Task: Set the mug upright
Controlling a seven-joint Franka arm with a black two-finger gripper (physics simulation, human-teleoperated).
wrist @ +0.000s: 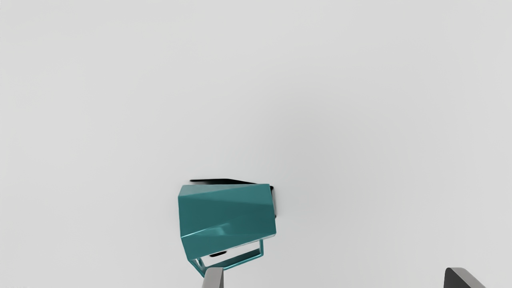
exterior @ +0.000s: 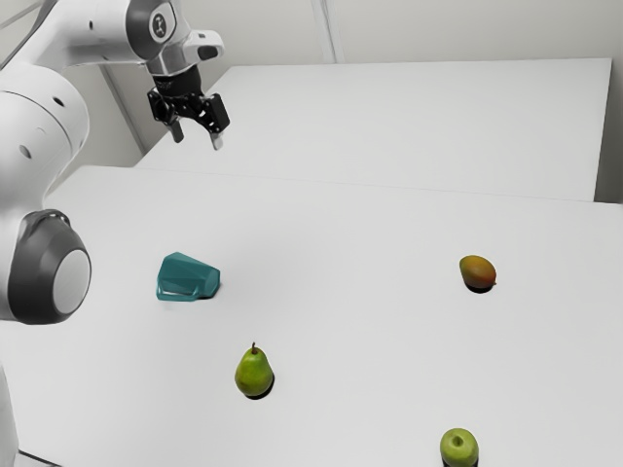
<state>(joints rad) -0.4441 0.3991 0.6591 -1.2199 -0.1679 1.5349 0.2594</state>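
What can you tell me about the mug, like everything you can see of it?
The mug is teal with flat, angular facets and a slight sheen, perhaps glazed ceramic. It lies on its side on the white table, toward the exterior view's left, its body tapering toward that view's right. An angular open-loop handle juts from its side, facing the exterior camera. Only the table touches it; the gripper is open above.

the mug [wrist: 228, 216] is teal, the pear [exterior: 254, 374] and apple [exterior: 458, 449] green.
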